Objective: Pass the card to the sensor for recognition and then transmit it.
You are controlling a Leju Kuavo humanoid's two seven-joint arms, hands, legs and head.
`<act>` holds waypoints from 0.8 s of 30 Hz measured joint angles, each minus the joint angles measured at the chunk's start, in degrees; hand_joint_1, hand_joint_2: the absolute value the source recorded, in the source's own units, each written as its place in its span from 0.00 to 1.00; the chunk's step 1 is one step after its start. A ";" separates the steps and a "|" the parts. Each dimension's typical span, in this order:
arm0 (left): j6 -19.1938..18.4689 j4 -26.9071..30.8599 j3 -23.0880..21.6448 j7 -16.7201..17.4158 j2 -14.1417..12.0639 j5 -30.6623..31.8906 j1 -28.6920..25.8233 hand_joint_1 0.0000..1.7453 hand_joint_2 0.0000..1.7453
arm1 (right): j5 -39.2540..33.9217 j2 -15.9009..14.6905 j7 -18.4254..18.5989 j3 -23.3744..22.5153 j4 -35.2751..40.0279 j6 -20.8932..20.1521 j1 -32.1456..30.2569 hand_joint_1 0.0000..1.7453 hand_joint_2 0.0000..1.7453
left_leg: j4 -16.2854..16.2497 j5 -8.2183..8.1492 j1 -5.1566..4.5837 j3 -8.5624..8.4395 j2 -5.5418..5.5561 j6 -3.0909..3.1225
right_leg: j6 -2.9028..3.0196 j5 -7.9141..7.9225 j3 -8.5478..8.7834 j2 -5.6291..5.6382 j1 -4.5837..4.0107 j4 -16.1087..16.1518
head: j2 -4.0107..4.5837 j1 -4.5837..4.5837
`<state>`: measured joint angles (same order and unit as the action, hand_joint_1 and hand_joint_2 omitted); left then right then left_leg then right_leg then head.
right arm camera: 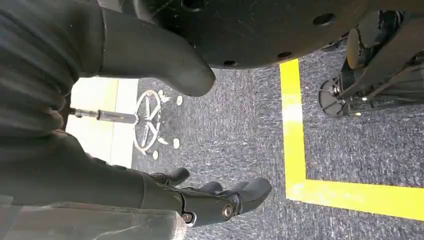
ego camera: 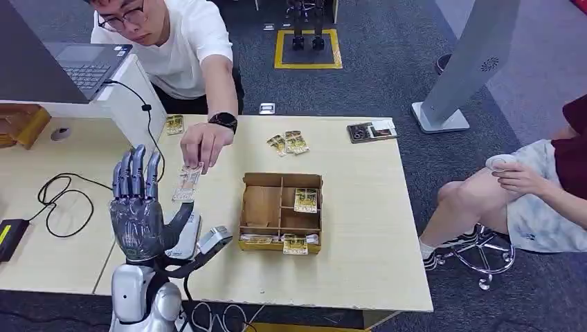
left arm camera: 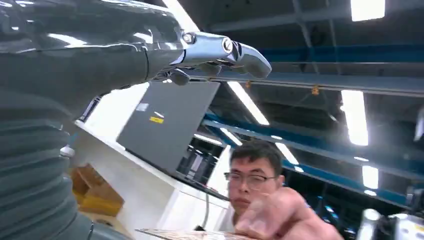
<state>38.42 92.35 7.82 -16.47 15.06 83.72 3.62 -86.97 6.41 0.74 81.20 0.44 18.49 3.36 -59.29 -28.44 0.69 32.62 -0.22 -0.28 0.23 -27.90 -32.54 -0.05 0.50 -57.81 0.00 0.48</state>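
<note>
Head view: left hand (ego camera: 140, 207) raised upright at the table's near edge, fingers spread, holding nothing, presumably posed to receive. The card (ego camera: 187, 182) hangs just beyond that hand, pinched by the person's hand (ego camera: 205, 144), likely mid-offer; not yet touching the robot's fingers. The divided box (ego camera: 281, 211) with more cards sits right of the card. Left wrist view: shows the left hand's thumb extended and the card's edge (left arm camera: 190, 233) held in the person's fingers. Right wrist view: right hand (right arm camera: 200, 197) hangs over carpet, fingers loosely curled, holding nothing.
</note>
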 joint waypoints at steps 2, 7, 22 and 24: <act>0.00 -0.09 -0.59 3.56 -0.17 1.05 0.26 0.93 1.00 | -0.04 -0.11 0.00 0.11 0.15 -0.07 0.02 0.00 1.00 | 0.00 0.00 0.00 0.00 0.01 0.00 | 0.00 0.00 0.00 0.00 0.00 0.00 | 0.00 -0.02; 0.00 -0.35 -3.04 6.81 -0.81 -0.42 0.74 1.00 1.00 | -0.77 -0.29 0.00 0.31 0.39 -0.11 0.06 0.00 1.00 | 0.00 0.00 0.00 0.01 0.02 0.00 | 0.00 0.00 0.00 -0.01 0.00 0.00 | 0.00 -0.02; 0.00 -0.85 -3.87 1.05 -0.35 -4.52 0.89 1.00 1.00 | -1.09 -0.31 0.00 0.33 0.42 -0.09 0.05 0.00 1.00 | 0.00 0.00 0.00 0.02 0.01 0.00 | 0.00 0.00 0.00 -0.01 0.00 0.00 | 0.00 -0.02; 0.00 -0.98 -3.82 -1.37 -0.11 -5.67 0.93 1.00 1.00 | -1.11 -0.31 0.00 0.33 0.44 -0.07 0.06 0.00 1.00 | 0.00 0.00 0.00 0.01 0.01 0.00 | 0.00 0.00 0.00 -0.01 0.00 0.00 | 0.00 -0.02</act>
<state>38.42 91.36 4.00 -17.84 14.95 78.05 4.56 -88.08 6.10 0.74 81.53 0.87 18.42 3.42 -59.29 -28.43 0.69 32.63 -0.21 -0.28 0.23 -27.90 -32.54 -0.05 0.50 -57.82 0.00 0.46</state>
